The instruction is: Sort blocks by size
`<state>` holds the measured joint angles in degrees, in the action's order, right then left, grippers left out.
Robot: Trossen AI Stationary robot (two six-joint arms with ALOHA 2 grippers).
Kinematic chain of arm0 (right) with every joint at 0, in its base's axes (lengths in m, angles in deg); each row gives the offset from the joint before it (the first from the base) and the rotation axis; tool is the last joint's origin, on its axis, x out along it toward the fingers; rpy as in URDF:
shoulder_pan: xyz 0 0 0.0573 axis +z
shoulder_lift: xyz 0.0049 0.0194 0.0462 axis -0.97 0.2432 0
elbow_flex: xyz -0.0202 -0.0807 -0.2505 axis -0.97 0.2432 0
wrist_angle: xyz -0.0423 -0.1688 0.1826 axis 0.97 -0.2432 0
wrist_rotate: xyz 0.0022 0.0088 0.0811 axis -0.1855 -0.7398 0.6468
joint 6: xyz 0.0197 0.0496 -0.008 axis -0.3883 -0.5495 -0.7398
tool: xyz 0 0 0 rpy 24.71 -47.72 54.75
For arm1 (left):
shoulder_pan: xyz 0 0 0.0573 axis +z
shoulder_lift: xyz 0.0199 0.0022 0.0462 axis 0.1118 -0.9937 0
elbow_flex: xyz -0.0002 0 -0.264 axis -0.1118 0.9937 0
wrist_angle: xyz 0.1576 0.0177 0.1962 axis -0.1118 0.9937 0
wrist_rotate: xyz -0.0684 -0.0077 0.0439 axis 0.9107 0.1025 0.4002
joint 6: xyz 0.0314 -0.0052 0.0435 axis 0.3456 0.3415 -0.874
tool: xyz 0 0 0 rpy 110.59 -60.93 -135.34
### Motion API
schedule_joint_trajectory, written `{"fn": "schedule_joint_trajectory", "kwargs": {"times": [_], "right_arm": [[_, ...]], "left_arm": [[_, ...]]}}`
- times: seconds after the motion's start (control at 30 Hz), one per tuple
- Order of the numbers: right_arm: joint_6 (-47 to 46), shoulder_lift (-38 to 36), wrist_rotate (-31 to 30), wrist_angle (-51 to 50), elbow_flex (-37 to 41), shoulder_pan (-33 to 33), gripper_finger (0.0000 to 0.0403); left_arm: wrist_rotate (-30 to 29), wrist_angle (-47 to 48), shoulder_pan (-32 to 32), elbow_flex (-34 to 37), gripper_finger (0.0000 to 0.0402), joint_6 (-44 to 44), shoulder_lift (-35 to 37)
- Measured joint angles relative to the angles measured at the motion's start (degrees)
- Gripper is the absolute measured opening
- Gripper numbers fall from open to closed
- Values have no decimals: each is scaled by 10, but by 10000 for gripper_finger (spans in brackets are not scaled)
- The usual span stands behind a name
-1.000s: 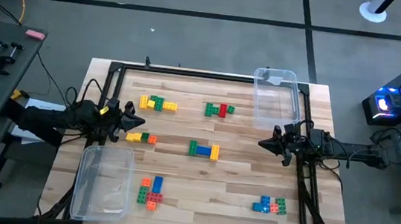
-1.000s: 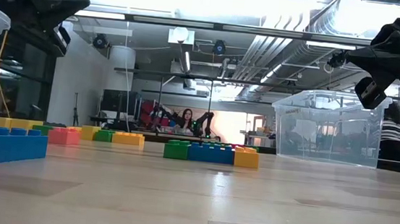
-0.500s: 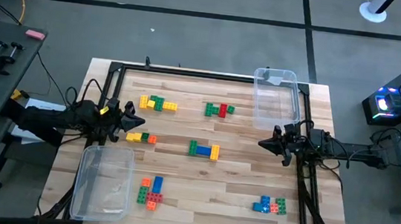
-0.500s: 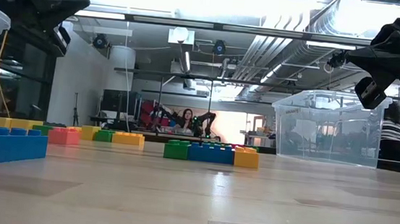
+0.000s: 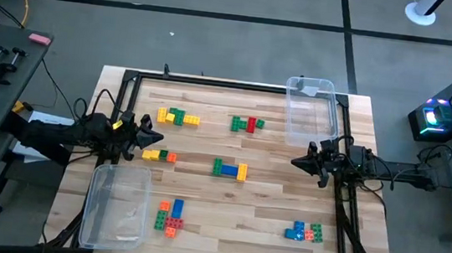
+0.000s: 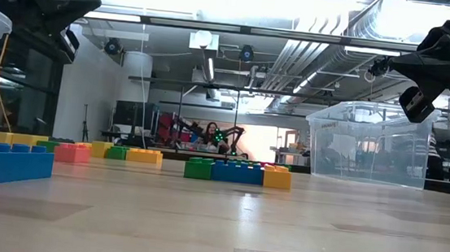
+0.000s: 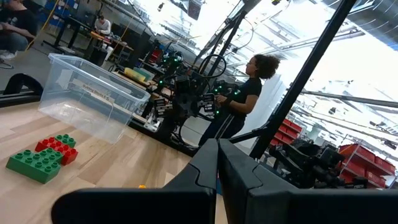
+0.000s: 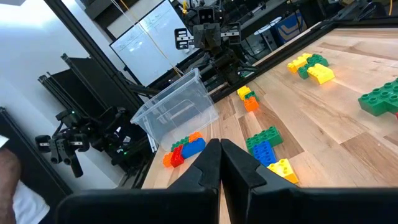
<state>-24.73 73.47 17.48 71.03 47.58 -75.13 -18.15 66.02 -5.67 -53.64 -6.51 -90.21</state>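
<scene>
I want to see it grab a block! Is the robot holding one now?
No. The left gripper and right gripper are both shut on nothing, hanging above the table.

Left gripper [image 5: 160, 140] raised at the left side, jaws closed, empty. Right gripper [image 5: 295, 161] raised at the right side, jaws closed, empty. Tips face each other.

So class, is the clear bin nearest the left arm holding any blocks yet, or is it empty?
Empty. In the high view the clear bin shows only bare plastic, and every group of blocks lies on the table outside it.
</scene>
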Motion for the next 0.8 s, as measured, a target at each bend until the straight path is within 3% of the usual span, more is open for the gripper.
{"fn": "schedule_joint_trajectory", "kwargs": {"times": [0.57, 0.63, 0.7, 0.8], "right_arm": [[3, 0, -12, 4, 0, 0, 0], [-32, 1, -54, 28, 1, 0, 0], [-127, 0, -118, 89, 1, 0, 0], [-225, 0, -297, 178, 1, -1, 0]], "left_arm": [[0, 0, 0, 0, 0, 0, 0], [0, 0, 0, 0, 0, 0, 0], [0, 0, 0, 0, 0, 0, 0], [0, 0, 0, 0, 0, 0, 0]]}}
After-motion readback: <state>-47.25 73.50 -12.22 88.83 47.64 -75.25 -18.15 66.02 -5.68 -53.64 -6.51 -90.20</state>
